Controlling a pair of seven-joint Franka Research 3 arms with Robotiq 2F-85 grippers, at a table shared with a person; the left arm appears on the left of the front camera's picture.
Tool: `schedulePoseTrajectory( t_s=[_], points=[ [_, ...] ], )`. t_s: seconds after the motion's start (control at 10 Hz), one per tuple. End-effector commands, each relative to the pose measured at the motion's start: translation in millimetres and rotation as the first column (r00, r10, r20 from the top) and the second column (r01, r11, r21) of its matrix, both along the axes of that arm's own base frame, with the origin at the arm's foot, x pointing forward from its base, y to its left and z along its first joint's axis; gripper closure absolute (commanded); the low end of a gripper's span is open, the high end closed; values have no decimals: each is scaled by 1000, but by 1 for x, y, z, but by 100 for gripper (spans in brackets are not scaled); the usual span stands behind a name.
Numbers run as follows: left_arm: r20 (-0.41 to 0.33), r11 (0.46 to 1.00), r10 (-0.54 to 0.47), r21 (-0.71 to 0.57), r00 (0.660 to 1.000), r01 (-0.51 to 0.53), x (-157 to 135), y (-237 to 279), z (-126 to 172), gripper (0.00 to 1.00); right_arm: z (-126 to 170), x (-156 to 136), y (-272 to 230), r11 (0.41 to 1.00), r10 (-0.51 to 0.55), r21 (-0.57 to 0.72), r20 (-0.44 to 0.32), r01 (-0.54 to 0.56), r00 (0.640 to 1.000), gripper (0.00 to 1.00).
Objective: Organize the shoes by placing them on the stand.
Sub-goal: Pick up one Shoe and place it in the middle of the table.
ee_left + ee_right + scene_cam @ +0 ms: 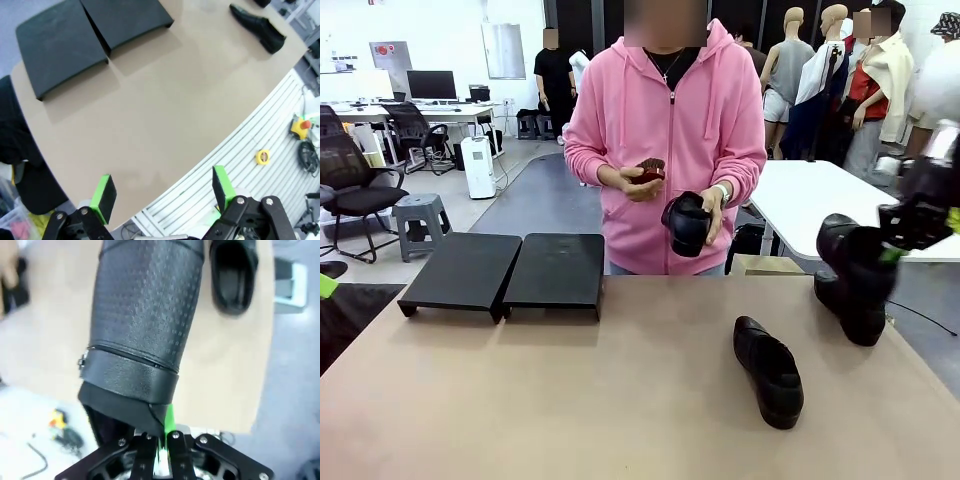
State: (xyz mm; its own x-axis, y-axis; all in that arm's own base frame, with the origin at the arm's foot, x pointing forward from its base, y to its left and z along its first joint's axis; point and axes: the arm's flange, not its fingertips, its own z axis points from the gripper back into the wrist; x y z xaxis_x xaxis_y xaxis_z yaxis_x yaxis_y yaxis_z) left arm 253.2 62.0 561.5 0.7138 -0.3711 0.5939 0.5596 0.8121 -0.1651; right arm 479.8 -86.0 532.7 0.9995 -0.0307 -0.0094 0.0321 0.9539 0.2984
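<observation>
The stand sits bare at the worktop's far left. The right hand is clenched on one shoe by its heel rim, held up at the right edge. The next move is probably a long carry leftward to the stand. The left hand hangs released.

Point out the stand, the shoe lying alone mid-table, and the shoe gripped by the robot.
stand [555, 268]: front view, top of its right-hand panel.
shoe lying mid-table [770, 372]: front view, middle of its upper.
gripped shoe [147, 305]: right wrist view, its textured black surface.
</observation>
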Motion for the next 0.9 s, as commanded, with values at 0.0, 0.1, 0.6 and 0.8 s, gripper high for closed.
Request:
schedulePoseTrajectory(
  t_s=[0.0,0.1,0.6,0.8],
  points=[
    [3,1000,-11,-12,1000,11,0,1,0,0,-5,-72,-13,999,50,18,65,-52,997,100],
    [3,1000,-11,-12,1000,11,0,1,0,0,-14,-94,-22,1000,11,28,92,-13,996,100],
    [3,1000,-11,-12,1000,11,0,1,0,0,-15,-100,-23,999,14,43,60,-17,998,100],
    [3,1000,-11,-12,1000,11,0,1,0,0,2,-81,43,986,72,139,169,-96,983,100]
  ],
)
